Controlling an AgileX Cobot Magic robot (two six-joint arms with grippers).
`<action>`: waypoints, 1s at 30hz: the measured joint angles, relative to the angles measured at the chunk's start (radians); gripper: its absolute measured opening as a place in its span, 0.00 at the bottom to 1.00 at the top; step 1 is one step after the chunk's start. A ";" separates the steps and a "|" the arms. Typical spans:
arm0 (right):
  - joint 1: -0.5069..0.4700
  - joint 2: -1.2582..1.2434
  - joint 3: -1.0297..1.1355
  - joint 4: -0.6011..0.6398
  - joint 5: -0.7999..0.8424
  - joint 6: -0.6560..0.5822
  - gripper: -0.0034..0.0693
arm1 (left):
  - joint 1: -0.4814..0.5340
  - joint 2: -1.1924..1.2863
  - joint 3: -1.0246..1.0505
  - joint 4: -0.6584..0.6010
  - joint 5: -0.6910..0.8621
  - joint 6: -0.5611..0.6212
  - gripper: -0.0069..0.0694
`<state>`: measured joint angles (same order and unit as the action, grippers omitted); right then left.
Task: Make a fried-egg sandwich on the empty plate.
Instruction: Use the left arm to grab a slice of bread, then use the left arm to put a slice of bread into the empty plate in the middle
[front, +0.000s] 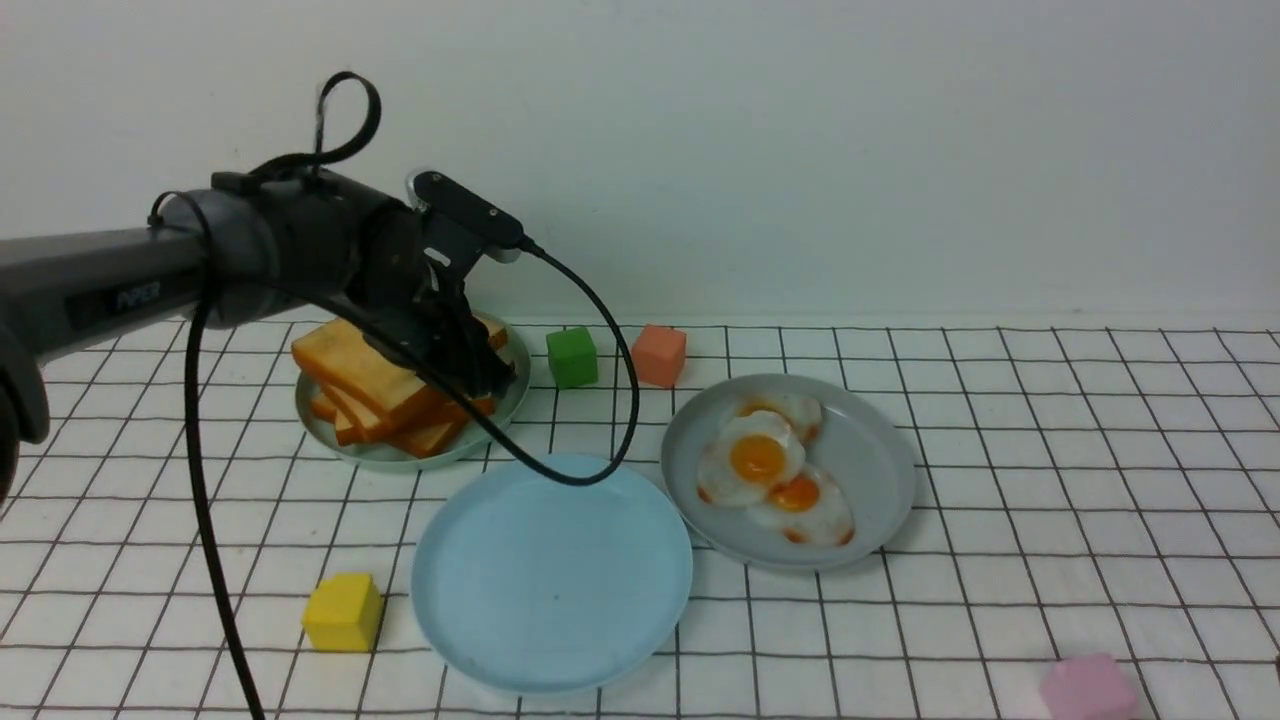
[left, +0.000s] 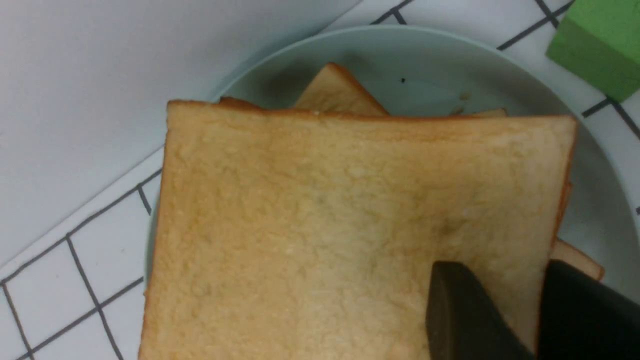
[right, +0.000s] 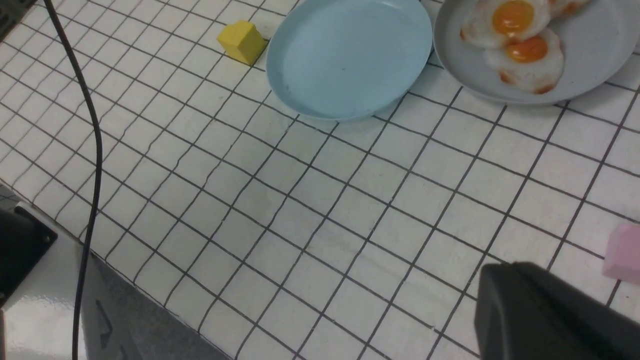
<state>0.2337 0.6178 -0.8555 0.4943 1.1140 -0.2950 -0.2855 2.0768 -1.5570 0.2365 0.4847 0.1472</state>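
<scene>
1. Front view: fried-egg sandwich not assembled. Toast slices (front: 360, 375) piled on the pale green plate (front: 380, 459); fried eggs (front: 757, 459) overlap on the grey-blue plate (front: 880, 480).
2. Sky-blue plate (front: 550, 580) bare, nearer the camera than both other plates and between them left to right.
3. Left tool (left: 502, 265) down at the toast pile. Left wrist view: dark fingers apart, one over the face of the top slice, the other beside its crust. Cannot tell whether they grip it.
4. Top slice broad, square, golden, crust darker; corners of other slices peek out around it.
5. Right tool (right: 505, 272), right wrist view: fingers narrow, together, nothing seen between them, over gridded white bench (right: 320, 200).
6. Blocks: green (front: 572, 357) and orange (front: 659, 355) beyond the sky-blue plate; yellow (front: 342, 612) on its left; pink (front: 1090, 688) well apart, right.
7. Black cable (front: 200, 460) loops off the left arm (front: 290, 240).
</scene>
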 joint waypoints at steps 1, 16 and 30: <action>0.000 0.000 0.000 -0.005 0.007 0.000 0.06 | -0.002 0.002 0.000 0.021 -0.002 0.001 0.26; 0.001 -0.008 0.000 0.035 0.009 -0.015 0.07 | -0.050 -0.265 0.009 0.005 0.187 -0.001 0.24; 0.001 -0.013 0.000 0.035 0.001 -0.047 0.08 | -0.371 -0.295 0.264 -0.010 0.235 -0.127 0.24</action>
<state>0.2345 0.6049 -0.8555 0.5293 1.1155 -0.3425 -0.6564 1.7816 -1.2930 0.2267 0.7195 0.0199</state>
